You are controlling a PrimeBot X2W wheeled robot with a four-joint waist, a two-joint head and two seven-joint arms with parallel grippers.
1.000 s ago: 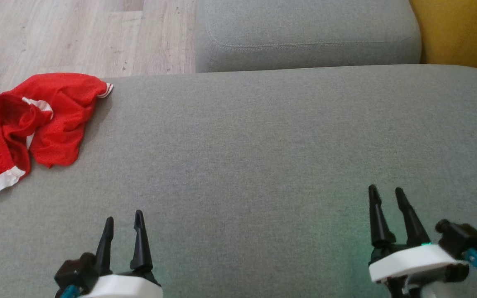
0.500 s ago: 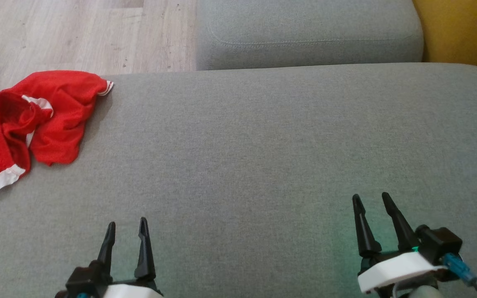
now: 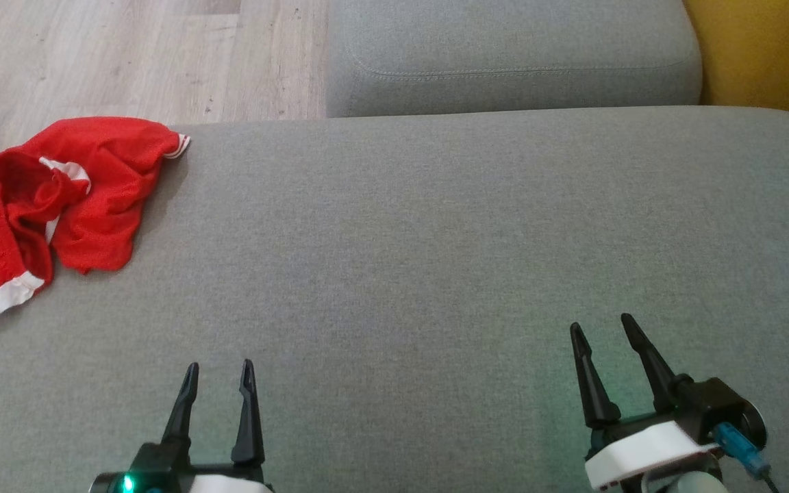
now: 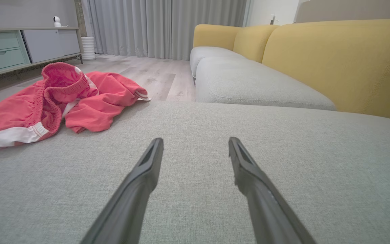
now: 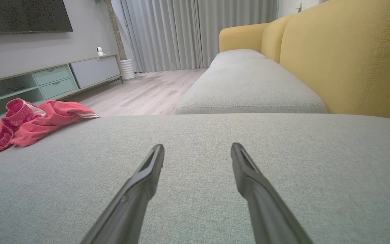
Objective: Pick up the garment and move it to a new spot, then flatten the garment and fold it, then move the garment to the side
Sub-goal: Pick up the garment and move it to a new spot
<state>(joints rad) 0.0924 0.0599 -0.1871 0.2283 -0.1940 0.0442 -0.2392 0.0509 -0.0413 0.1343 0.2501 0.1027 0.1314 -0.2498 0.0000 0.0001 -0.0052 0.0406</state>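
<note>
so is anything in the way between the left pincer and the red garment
Nothing visible. Just bare grey cushion lies between the open left pincer and the crumpled red garment, which sits ahead and to its left at the cushion's edge.

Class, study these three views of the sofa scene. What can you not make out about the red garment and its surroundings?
- Red garment: its left part is cut off by the head view's left edge.
- Its inner layers: hidden under its own crumpled folds in all views.
- Small white object on the cabinet, left wrist view: too small to identify.
</note>
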